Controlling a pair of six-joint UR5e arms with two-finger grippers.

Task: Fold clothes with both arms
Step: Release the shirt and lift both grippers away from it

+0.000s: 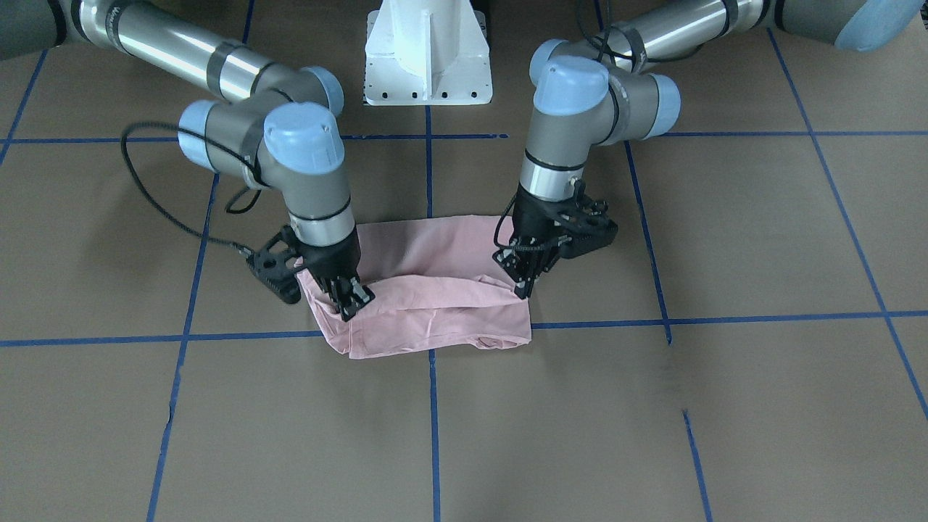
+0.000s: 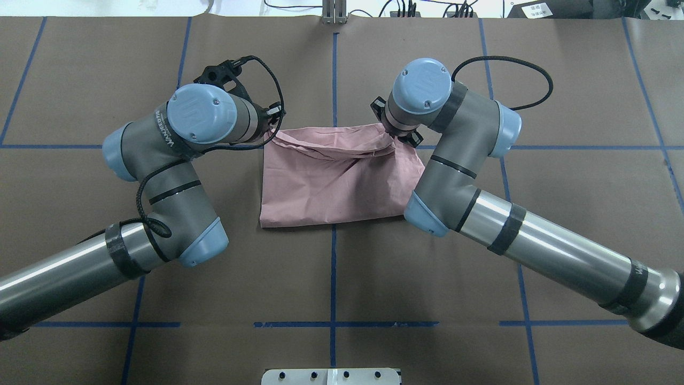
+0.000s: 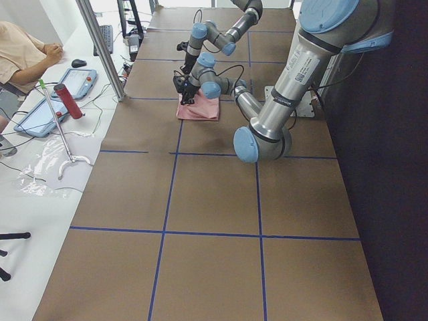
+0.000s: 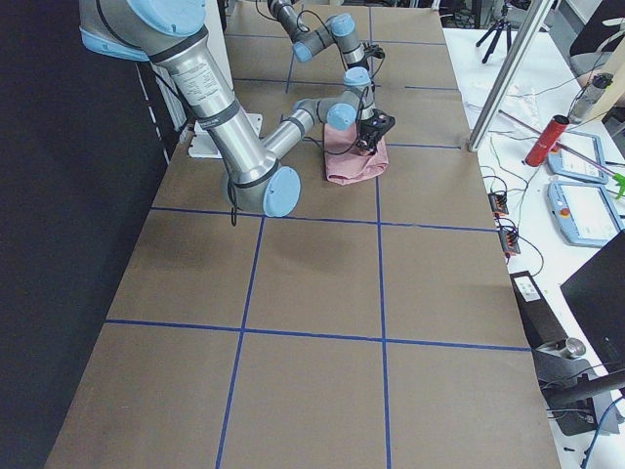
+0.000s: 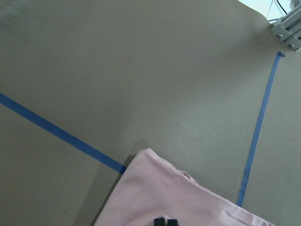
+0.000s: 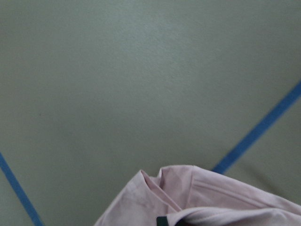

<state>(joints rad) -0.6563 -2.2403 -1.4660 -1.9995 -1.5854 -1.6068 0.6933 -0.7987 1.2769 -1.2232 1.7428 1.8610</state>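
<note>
The pale pink T-shirt [image 2: 334, 184] lies folded into a rough rectangle at the table's middle, with its print hidden. It also shows in the front view [image 1: 435, 304]. My left gripper [image 1: 520, 288] is shut on the shirt's far edge at its left corner; in the left wrist view the tips [image 5: 165, 221] pinch pink cloth. My right gripper [image 1: 355, 299] is shut on the far edge at the right corner, where the cloth bunches [image 6: 197, 197]. The held edge is raised into a loose fold [image 2: 342, 147]. In the overhead view both grippers are mostly hidden under the wrists.
The white pedestal base [image 1: 428, 58] stands on the shirt's near side. Blue tape lines [image 1: 433, 406] grid the brown table. Beyond the far edge are a metal post [image 3: 100, 47], a red bottle [image 3: 67, 100], tablets and a seated person [image 3: 23, 47].
</note>
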